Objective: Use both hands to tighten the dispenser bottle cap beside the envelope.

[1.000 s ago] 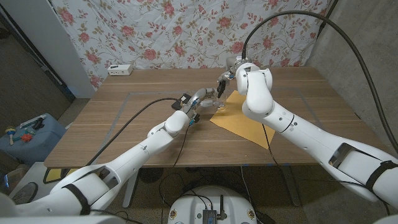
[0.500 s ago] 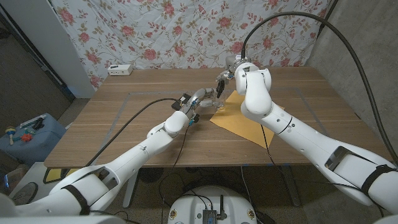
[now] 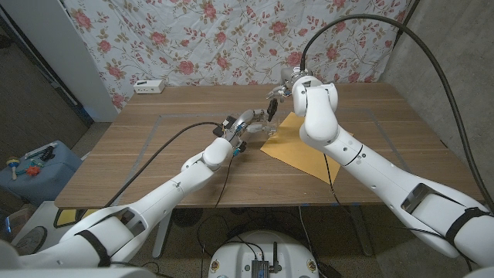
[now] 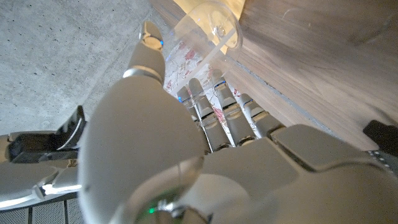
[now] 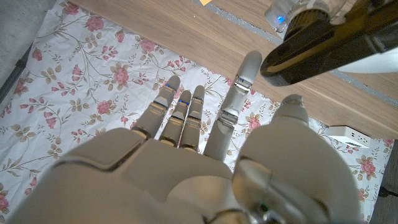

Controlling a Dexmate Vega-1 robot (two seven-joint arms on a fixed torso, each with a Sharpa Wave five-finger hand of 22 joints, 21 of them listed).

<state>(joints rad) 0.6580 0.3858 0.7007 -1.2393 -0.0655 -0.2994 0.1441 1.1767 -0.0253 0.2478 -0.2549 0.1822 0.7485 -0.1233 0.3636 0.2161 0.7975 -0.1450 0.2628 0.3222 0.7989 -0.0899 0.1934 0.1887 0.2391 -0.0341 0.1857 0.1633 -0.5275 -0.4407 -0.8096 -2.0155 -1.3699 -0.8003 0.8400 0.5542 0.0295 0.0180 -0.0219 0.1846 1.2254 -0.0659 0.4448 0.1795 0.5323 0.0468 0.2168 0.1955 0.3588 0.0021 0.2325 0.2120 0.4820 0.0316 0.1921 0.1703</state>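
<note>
Backdrop: floral cloth [image 3: 231, 46] hung behind the wooden surface [image 3: 154, 139]; grey wall to the right.
Surface markings: faint taped rectangle outline on the wood.
Far left edge of surface: white power strip [image 3: 150, 86] lying near the cloth.
Envelope: tan envelope [image 3: 302, 150] lying flat at surface centre-right, partly covered by the right forearm.
Dispenser bottle: clear dispenser bottle [image 3: 265, 123] just beside the envelope's left corner, at the middle of the surface; seen in the left wrist view as a transparent rounded body [image 4: 208, 28] just beyond the fingertips; black cap visible.
Left robot hand: left robot hand [image 3: 245, 125] reaching in from the left, at the bottle's side; fingers [image 4: 214, 109] extended side by side toward the bottle in the left wrist view; contact with the bottle cannot be told.
Right robot hand: right robot hand [image 3: 279, 94] above the bottle, reaching in level from the right; fingers [image 5: 186, 112] straight and slightly apart in the right wrist view, nothing between them; released.
Cables: black cable [image 3: 166, 147] running along the left arm; thick black cable [image 3: 370, 19] arching over the right arm.
</note>
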